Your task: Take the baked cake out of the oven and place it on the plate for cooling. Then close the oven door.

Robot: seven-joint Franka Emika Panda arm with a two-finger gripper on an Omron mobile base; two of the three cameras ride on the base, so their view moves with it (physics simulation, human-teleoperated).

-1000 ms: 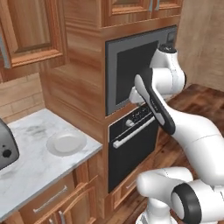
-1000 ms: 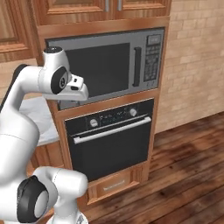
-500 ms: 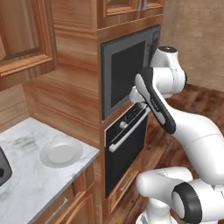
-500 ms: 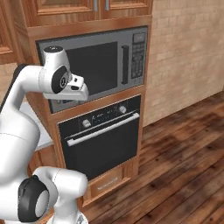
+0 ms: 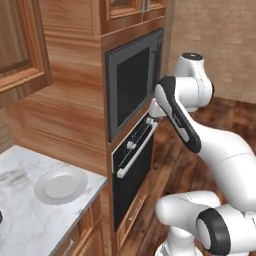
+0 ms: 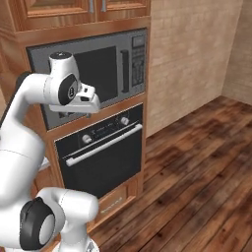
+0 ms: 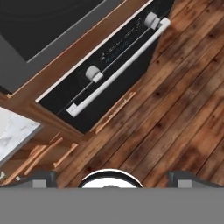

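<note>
Warm wood cabinetry (image 5: 70, 115) with a streaked grain is framing a tall appliance column, and a floor of dark reddish planks (image 6: 197, 167) is running off toward a pale brick wall (image 6: 192, 54). One grey-framed microwave (image 6: 98, 69) with a dark glass window and a keypad is sitting in the column, and directly beneath it one black oven (image 6: 101, 157) is standing with its flat glossy oven door (image 5: 134, 180) shut. Two round silver knobs (image 7: 93, 72) are flanking the control strip, and a single long silver bar handle (image 7: 118, 69) is lying horizontally across the top of the door, its long axis running side to side. A speckled grey-white marble counter (image 5: 30, 220) is stretching to the left of the column, carrying one round, shallow white plate (image 5: 60, 185) lying flat and bare. The white arm's gripper (image 6: 87, 101) is hovering in front of the microwave, above the oven knobs, its two fingers (image 7: 41, 178) spread wide and holding nothing. The cake cannot be seen.
</note>
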